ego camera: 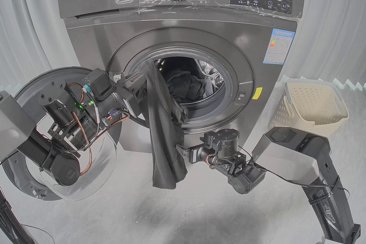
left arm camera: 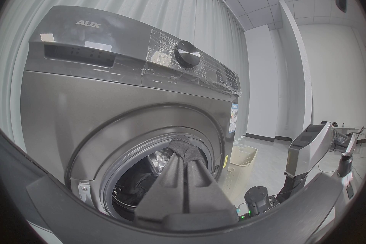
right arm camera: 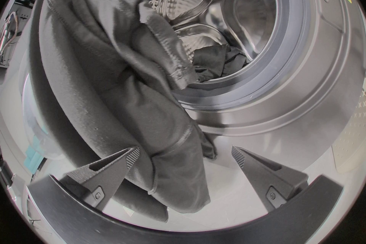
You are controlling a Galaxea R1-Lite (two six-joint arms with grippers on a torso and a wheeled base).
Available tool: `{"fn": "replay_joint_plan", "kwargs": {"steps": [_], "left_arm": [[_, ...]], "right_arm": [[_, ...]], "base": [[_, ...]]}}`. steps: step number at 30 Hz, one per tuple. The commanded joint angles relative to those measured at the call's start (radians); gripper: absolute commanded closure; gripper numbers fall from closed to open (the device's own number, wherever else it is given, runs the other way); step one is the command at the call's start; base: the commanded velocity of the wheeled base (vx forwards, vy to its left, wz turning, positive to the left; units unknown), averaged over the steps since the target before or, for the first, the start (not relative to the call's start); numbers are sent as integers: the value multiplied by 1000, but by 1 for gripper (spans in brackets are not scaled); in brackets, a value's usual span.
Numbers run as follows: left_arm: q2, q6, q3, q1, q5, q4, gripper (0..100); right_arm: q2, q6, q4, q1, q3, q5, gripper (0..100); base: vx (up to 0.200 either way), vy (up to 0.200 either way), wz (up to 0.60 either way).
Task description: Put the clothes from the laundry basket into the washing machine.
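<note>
The left arm (ego camera: 65,115) reaches from the left edge to the upper left of the washer (ego camera: 114,39) mouth, where the left hand (ego camera: 138,81) sits at the rim. The right arm (ego camera: 289,157) comes from the lower right, its right hand (ego camera: 183,152) low under the mouth beside the hanging garment (ego camera: 164,134). The left wrist view shows the left hand's fingers (left arm camera: 173,176) pressed together on a garment fold, with the basket (left arm camera: 242,155) on the floor beyond. The right wrist view shows the right hand's fingers (right arm camera: 110,168) spread wide, the garment's lower part between them, and dark clothes (right arm camera: 217,61) in the drum (right arm camera: 198,0).
</note>
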Motion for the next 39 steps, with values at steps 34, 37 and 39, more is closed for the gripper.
{"fn": "replay_joint_plan", "kwargs": {"steps": [34, 37, 39], "left_arm": [[1, 0, -5, 8, 0, 0, 100], [-2, 0, -5, 8, 0, 0, 100], [-2, -2, -5, 8, 0, 0, 100]], "right_arm": [[73, 20, -26, 34, -86, 5, 0], [93, 18, -24, 20, -98, 5, 0], [104, 17, -24, 12, -100, 5, 0]], "base": [[0, 0, 0], [0, 0, 0], [0, 0, 0]]}}
